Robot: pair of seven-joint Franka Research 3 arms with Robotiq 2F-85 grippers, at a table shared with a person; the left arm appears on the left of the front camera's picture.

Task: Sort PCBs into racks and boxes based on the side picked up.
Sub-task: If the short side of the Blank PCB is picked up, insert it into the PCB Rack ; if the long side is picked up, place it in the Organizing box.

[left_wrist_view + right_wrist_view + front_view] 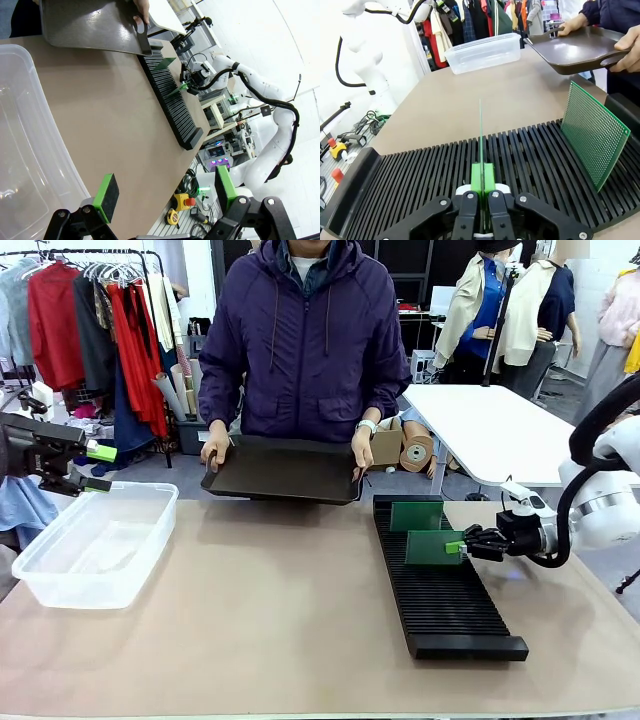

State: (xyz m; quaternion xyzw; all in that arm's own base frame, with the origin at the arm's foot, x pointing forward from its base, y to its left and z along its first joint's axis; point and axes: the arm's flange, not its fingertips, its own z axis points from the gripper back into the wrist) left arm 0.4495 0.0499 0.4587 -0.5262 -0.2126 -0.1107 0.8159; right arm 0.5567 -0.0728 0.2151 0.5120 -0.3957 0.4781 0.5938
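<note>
While pads pinch thin green PCB point(480, 135), ribbed black rack point(435, 175), right gripper point(482, 180)

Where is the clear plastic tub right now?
In the front view, the clear tub sits on the table's left side, below the left gripper, far from the black rack.

Tan table point(270, 610) bearing a clear tub point(95, 545) at left and a black slotted rack point(445, 585) at right.

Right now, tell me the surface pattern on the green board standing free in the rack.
Green, with a dense grid of tiny holes; clearest in the right wrist view.
</note>
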